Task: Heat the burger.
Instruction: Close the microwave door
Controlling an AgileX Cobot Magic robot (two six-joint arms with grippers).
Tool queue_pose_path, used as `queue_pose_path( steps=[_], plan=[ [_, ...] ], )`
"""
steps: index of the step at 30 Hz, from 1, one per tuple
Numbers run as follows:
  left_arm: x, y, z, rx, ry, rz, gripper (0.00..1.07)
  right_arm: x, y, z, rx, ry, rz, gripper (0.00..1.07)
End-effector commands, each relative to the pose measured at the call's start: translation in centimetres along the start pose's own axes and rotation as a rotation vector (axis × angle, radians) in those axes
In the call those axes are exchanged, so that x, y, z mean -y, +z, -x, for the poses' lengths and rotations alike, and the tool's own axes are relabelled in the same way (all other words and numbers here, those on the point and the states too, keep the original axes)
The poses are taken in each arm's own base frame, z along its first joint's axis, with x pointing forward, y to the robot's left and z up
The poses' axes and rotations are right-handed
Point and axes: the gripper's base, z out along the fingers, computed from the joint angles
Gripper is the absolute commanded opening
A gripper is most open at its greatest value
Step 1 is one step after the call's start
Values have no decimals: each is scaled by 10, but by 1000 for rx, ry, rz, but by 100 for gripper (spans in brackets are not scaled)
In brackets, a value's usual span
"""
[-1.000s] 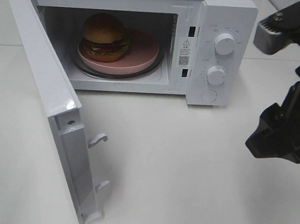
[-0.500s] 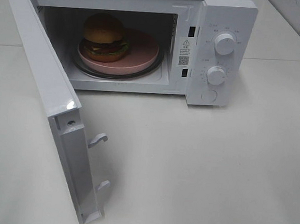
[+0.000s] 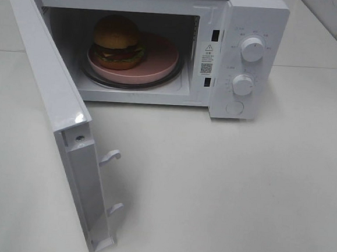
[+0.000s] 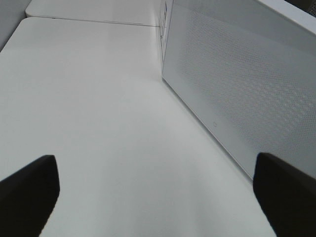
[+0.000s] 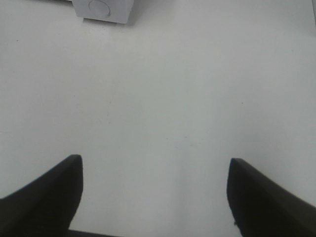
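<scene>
You are seeing a warning-triangle sticker (image 3: pixel 209 48) and a QR code (image 3: pixel 206 67) on the microwave (image 3: pixel 253 10), just left of its knobs (image 3: pixel 252 49); all lettering is showing too small to read.

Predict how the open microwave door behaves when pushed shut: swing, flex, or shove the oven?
The door looks like a rigid hinged panel, so it should probably swing, not flex. Its two latch hooks likely need a firm final push. The microwave sits on a smooth table, so it may slide.
</scene>
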Motion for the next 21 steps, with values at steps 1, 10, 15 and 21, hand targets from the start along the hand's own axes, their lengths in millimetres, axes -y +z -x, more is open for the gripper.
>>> queue_pose_path(
  steps=[1,10,15,21],
  plan=[
    [0,0,-1,0,-3,5,100,1,-1,-15,31,23,-9,77],
    [0,0,-1,0,-3,5,100,1,-10,-51,134,71,-14,77],
    [0,0,-1,0,-3,5,100,2,-20,-66,243,87,-24,76],
    [0,0,-1,0,-3,5,100,3,-31,-75,323,132,-83,76]
  ],
)
